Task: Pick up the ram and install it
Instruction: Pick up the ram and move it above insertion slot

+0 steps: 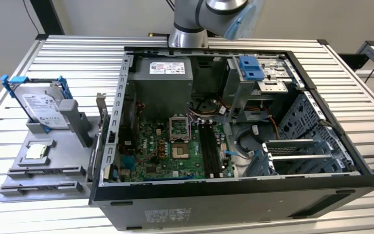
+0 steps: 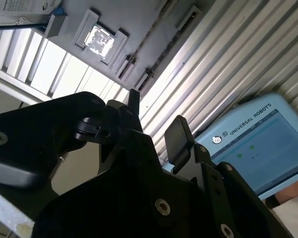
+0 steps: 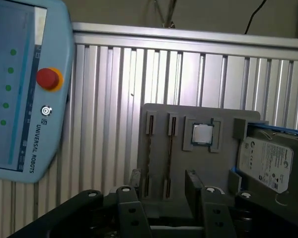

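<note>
Ram: cannot tell where it is sitting. The two long memory slots [image 1: 206,145] on the motherboard [image 1: 154,146] are reading dark, too dim to tell whether a stick is in them. The narrow grooves [image 3: 150,151] on the grey holder tray [image 3: 213,168] are giving just thin dark lines.

The tool [image 2: 156,113] is hanging with its two black fingers [image 2: 178,134] spread apart, gripping nothing. In the first wrist view it is looking down over the tray. There a silver processor chip [image 3: 202,134] is sitting in its square pocket and a hard drive [image 3: 268,163] with a white printed label is standing in a blue bracket.

A teach pendant [image 3: 20,89] with a red button [image 3: 47,78] and printed lettering is showing apart from the tray, against the ribbed desk [image 3: 109,99].

In the exterior view the open computer case [image 1: 343,185] is lying beside the tray, a labelled power supply [image 1: 164,78] inside it. The arm [image 1: 190,24] is rising behind it.
</note>
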### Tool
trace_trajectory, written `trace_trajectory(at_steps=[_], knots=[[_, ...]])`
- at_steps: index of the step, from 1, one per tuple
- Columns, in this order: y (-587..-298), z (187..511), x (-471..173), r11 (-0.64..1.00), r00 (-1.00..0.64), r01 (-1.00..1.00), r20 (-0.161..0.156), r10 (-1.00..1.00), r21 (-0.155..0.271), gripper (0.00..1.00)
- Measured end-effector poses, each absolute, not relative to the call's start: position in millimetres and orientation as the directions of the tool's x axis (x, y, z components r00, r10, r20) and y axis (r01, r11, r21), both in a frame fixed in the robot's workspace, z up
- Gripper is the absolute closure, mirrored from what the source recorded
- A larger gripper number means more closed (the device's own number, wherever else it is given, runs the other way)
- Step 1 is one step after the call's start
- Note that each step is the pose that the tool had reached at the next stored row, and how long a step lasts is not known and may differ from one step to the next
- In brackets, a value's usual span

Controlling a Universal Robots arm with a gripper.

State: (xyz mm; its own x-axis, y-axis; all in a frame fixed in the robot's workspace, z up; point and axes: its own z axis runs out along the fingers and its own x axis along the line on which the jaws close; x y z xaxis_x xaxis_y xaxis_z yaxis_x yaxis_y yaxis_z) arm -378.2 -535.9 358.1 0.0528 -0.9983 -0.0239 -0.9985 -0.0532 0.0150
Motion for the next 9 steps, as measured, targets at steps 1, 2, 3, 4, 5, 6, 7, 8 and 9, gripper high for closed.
trace_trajectory(at_steps=[1, 2, 3, 4, 5, 6, 7, 8, 9], knots=[[-536, 357, -378, -0.053, 0.053, -0.999, -0.024, -0.998, 0.013, 0.0], [-536, 355, -378, -0.053, 0.053, -0.999, -0.024, -0.998, 0.012, 0.0], [-536, 353, -378, -0.053, 0.053, -0.999, -0.024, -0.998, 0.012, 0.0], [-536, 351, -378, -0.053, 0.052, -0.999, -0.024, -0.998, 0.012, 0.0], [-536, 349, -378, -0.052, 0.052, -0.999, -0.024, -0.998, 0.012, 0.0], [-536, 348, -378, -0.052, 0.052, -0.999, -0.024, -0.998, 0.012, 0.0], [-536, 346, -378, -0.052, 0.051, -0.999, -0.024, -0.998, 0.012, 0.0], [-536, 345, -378, -0.052, 0.051, -0.999, -0.024, -0.998, 0.012, 0.0], [-536, 343, -378, -0.052, 0.051, -0.999, -0.024, -0.998, 0.012, 0.0]])
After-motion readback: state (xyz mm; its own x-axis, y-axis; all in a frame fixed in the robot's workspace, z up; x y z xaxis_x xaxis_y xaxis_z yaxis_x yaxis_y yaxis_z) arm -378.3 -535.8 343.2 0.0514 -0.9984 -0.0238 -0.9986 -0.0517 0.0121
